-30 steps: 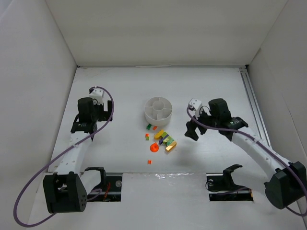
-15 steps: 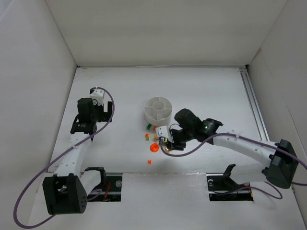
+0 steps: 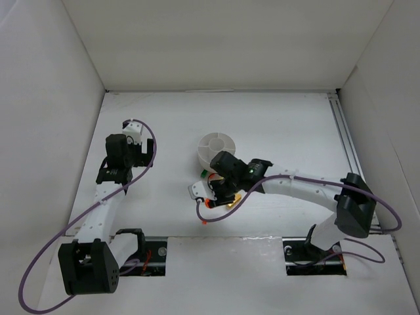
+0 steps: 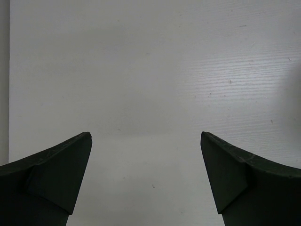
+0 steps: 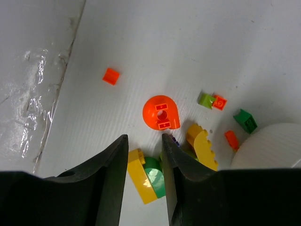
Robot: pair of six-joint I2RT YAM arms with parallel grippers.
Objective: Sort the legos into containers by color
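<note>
The legos lie in a loose group in front of the round white divided dish (image 3: 211,146) (image 5: 273,146). My right gripper (image 5: 144,137) (image 3: 220,197) is above them, its fingers partly closed and empty over a joined yellow and green clump (image 5: 146,176). Just past the fingertips sits a round orange piece (image 5: 161,113). A yellow arched brick (image 5: 203,146) with a purple bit under it lies to the right of the jaws. Further out lie a small orange square (image 5: 111,76), a light green and orange pair (image 5: 211,100), a dark green brick (image 5: 245,120) and an orange bit (image 5: 231,139). My left gripper (image 4: 146,136) (image 3: 113,173) is open over bare table.
The right arm (image 3: 295,187) stretches across the table and covers part of the lego group in the top view. White walls (image 3: 65,79) enclose the table on three sides. A metal rail (image 3: 348,144) runs along the right edge. A shiny strip (image 5: 37,94) marks the near table edge.
My right arm has swung left from beside the legos over them, and its jaws have partly closed from wide open. The left arm has stayed still.
</note>
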